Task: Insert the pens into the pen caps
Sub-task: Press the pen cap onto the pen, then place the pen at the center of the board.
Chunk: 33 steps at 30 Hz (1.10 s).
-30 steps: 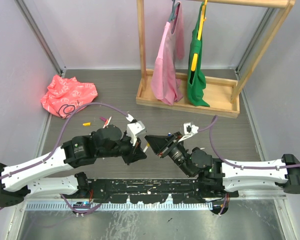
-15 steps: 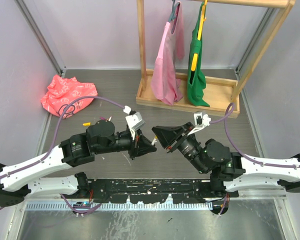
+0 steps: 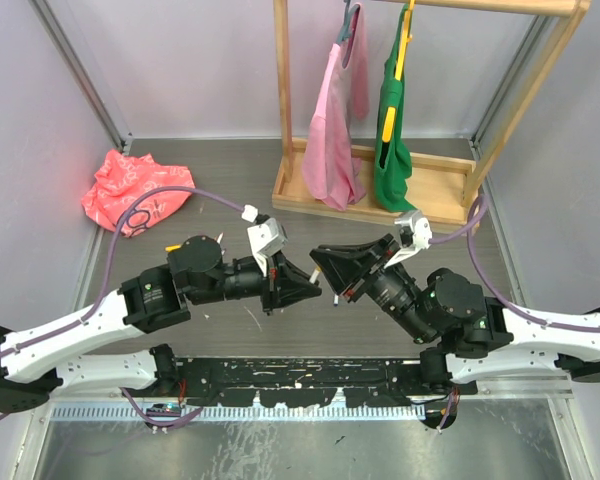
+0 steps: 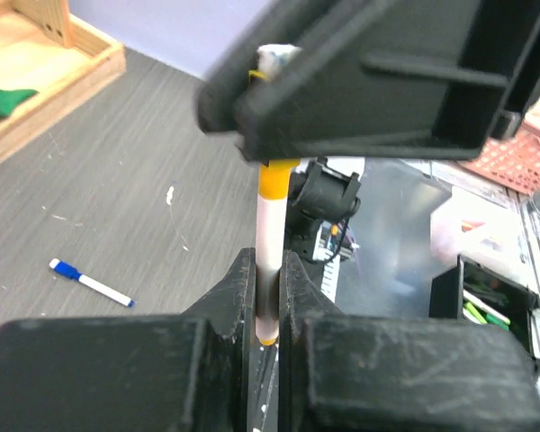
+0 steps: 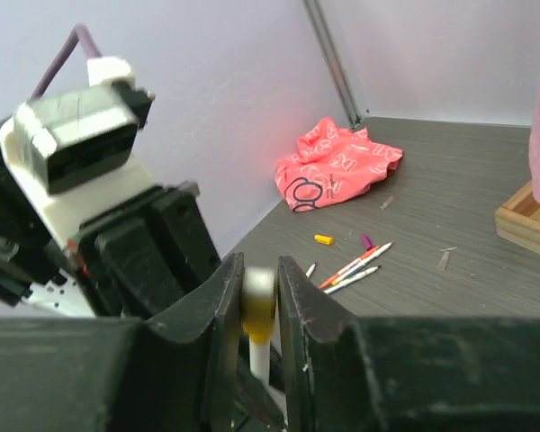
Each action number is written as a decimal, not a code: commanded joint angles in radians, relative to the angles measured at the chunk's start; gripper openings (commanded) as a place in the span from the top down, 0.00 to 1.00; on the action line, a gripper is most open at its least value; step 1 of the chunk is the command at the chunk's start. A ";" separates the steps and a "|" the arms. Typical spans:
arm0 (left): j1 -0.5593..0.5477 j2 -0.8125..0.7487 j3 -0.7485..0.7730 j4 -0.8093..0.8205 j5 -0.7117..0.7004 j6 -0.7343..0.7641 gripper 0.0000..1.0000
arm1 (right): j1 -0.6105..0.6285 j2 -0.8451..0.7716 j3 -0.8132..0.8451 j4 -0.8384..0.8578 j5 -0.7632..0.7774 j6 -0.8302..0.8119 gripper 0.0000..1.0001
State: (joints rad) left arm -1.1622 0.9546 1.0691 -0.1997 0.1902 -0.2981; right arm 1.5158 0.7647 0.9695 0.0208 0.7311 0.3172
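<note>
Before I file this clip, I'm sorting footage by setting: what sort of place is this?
Probably a robotics test cell: two arms bolted to a grey table, plain panels walling it in, and staged props like a wooden rack of clothes and loose pens.

- Counter (image 3: 230,180): matt grey wood-grain surface, lightly scuffed.
- Left claw (image 4: 268,270) and right claw (image 5: 258,279): matt black plastic, finely scratched.
- Pen (image 4: 270,225): smooth white plastic barrel.
- Yellow cap (image 4: 277,177): smooth plastic, slightly glossy.
- Rack (image 3: 380,214): pale bare wood.
- Pink garment (image 3: 332,140), green garment (image 3: 392,150): soft matt cloth.
- Red bag (image 3: 138,188): thin, crumpled, printed.
</note>
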 commanded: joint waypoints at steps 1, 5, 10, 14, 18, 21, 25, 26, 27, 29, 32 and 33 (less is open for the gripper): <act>0.035 -0.031 0.064 0.207 -0.094 -0.004 1.00 | 0.027 -0.046 0.015 -0.080 -0.106 -0.069 0.71; 0.034 -0.044 0.046 0.200 -0.097 -0.010 1.00 | 0.027 -0.110 -0.011 -0.056 -0.162 -0.088 0.59; 0.034 -0.055 0.032 0.185 -0.089 -0.012 1.00 | 0.028 -0.169 -0.053 -0.067 -0.136 -0.068 0.55; 0.034 -0.064 0.021 0.181 -0.062 -0.015 1.00 | 0.027 -0.187 -0.073 -0.098 -0.091 -0.046 0.55; 0.035 -0.069 0.002 0.182 -0.023 -0.016 1.00 | 0.027 -0.189 -0.086 -0.110 -0.080 -0.031 0.55; 0.035 -0.074 -0.008 0.184 0.010 -0.018 1.00 | 0.028 -0.184 -0.092 -0.120 -0.071 -0.027 0.55; 0.035 -0.082 -0.021 0.174 0.024 -0.022 1.00 | 0.028 -0.174 -0.096 -0.128 -0.053 -0.024 0.55; 0.034 -0.086 -0.026 0.168 0.014 -0.024 1.00 | 0.028 -0.173 -0.097 -0.128 -0.049 -0.022 0.55; 0.035 -0.088 -0.031 0.161 0.003 -0.024 1.00 | 0.027 -0.169 -0.098 -0.131 -0.037 -0.019 0.55; 0.035 -0.088 -0.035 0.117 -0.045 -0.026 1.00 | 0.028 -0.159 -0.093 -0.161 0.007 0.006 0.54; 0.034 -0.070 -0.025 0.001 -0.207 -0.047 1.00 | 0.028 -0.129 -0.085 -0.272 0.154 0.092 0.54; 0.035 -0.063 -0.028 -0.032 -0.252 -0.064 1.00 | 0.027 -0.113 -0.079 -0.330 0.225 0.142 0.54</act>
State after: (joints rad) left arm -1.1282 0.8871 1.0351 -0.1295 0.1127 -0.3252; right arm 1.5372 0.6090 0.8703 -0.1711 0.7349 0.3267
